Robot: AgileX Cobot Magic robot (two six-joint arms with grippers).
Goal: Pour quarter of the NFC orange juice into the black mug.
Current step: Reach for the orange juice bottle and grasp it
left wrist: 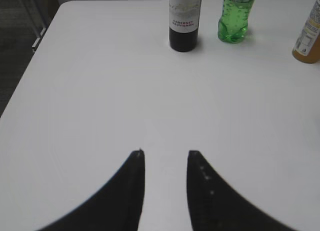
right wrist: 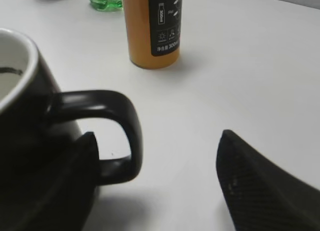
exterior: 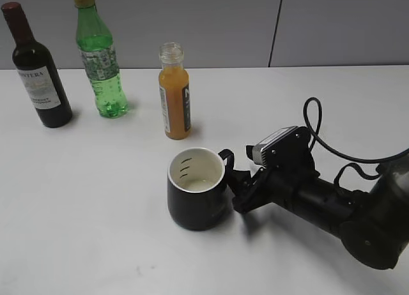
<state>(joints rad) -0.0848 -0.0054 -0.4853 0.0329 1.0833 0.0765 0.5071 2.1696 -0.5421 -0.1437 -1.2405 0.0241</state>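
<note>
Right tool (exterior: 238,191), fingers apart, straddled the black mug (exterior: 197,189) handle mid-bench; NFC orange juice (exterior: 174,92) stood toward the far edge; left tool (left wrist: 166,156) hovered parted.

A dark wine bottle (exterior: 36,68) with a white label stands upright at the upper left of the white bench (exterior: 96,199). Just right of it stands a green plastic bottle (exterior: 100,55) with a yellow cap.

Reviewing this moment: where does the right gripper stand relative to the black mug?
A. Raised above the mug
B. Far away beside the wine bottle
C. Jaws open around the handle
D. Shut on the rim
C. The right wrist view shows the right gripper with jaws spread either side of the black mug handle, not closed on it.
</note>
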